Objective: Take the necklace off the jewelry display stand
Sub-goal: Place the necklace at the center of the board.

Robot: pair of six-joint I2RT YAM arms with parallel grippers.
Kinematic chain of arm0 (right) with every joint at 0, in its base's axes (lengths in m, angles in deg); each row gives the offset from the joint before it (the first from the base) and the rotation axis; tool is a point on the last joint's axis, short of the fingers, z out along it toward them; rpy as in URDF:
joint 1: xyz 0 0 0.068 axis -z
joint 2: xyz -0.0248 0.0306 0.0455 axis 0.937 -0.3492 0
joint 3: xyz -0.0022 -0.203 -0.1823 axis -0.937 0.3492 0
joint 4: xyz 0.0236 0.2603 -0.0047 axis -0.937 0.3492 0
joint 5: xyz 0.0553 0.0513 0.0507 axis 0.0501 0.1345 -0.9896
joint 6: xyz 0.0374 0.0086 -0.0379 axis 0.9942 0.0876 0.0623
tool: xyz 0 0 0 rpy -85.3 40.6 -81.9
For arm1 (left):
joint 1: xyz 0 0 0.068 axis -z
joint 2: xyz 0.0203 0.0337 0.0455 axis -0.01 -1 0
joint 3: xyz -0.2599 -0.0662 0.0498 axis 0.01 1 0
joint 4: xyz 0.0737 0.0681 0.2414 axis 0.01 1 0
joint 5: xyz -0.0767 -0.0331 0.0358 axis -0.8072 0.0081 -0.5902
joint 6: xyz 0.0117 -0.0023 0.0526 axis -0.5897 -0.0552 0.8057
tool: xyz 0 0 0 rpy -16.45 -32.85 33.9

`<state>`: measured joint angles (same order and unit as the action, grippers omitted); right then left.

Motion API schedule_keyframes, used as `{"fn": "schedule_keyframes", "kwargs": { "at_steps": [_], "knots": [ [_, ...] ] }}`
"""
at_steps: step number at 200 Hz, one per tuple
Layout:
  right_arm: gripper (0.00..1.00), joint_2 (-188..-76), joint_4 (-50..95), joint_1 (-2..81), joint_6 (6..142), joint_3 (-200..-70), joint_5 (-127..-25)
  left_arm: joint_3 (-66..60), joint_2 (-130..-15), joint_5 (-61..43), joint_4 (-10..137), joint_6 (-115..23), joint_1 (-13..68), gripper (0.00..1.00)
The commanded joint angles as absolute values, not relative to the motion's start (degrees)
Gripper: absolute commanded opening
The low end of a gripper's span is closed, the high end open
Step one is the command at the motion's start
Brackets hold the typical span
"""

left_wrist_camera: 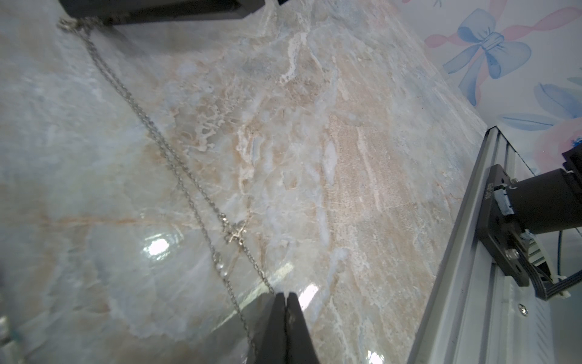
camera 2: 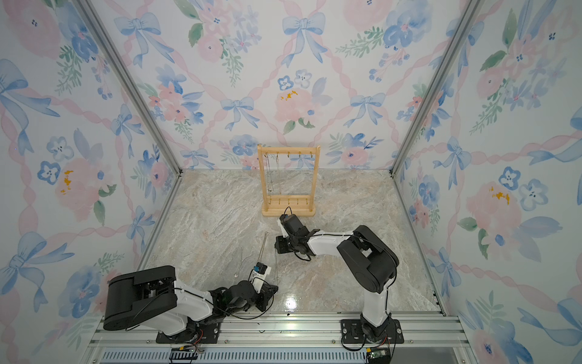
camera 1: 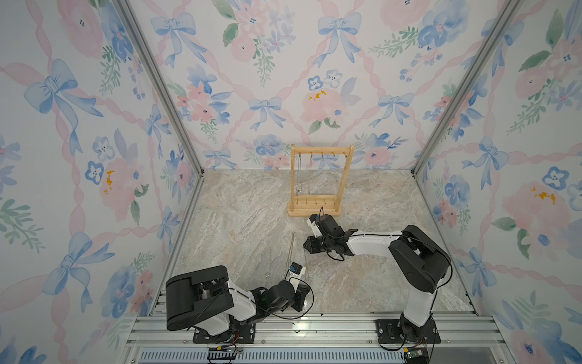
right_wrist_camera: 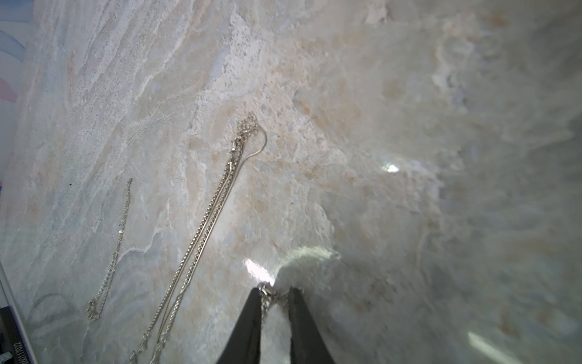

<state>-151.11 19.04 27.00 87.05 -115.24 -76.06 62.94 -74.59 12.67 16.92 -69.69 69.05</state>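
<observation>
The jewelry display stand (camera 1: 322,148) (camera 2: 288,213) is upright at the back of the table, and thin necklaces (camera 1: 299,173) hang from its left hooks. My right gripper (right_wrist_camera: 277,291) (camera 1: 306,249) is down at the table in front of the stand. Its jaws are slightly apart, with the clasp end of a silver necklace (right_wrist_camera: 267,291) lying between the tips. That chain (left_wrist_camera: 176,170), with a small star pendant (left_wrist_camera: 234,234), runs across the table to my left gripper (left_wrist_camera: 286,294) (camera 1: 303,291). The left gripper is shut, and one strand reaches its tips.
Two more chains (right_wrist_camera: 208,214) (right_wrist_camera: 116,249) lie on the marble table left of the right gripper, also faintly visible in a top view (camera 1: 291,249). An aluminium rail (left_wrist_camera: 456,283) with the arm bases borders the front edge. Floral walls close in three sides.
</observation>
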Motion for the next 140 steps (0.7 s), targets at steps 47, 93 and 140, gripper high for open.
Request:
{"fn": "schedule_keyframes", "kwargs": {
  "at_steps": [47, 93, 140],
  "knots": [
    [0.22, -149.6, 18.7, 28.7, 87.0, -113.0, -74.4, 63.5, -75.7, 12.2, 27.5, -69.9, 69.6, 0.00],
    [0.24, -143.8, 12.1, 29.4, 85.3, -107.8, -74.4, 61.0, -75.8, 12.1, 28.2, -69.2, 69.5, 0.02],
    [0.25, -138.8, 6.3, 29.8, 84.3, -102.8, -73.7, 58.2, -74.7, 12.4, 31.2, -68.3, 69.5, 0.10]
  ]
}}
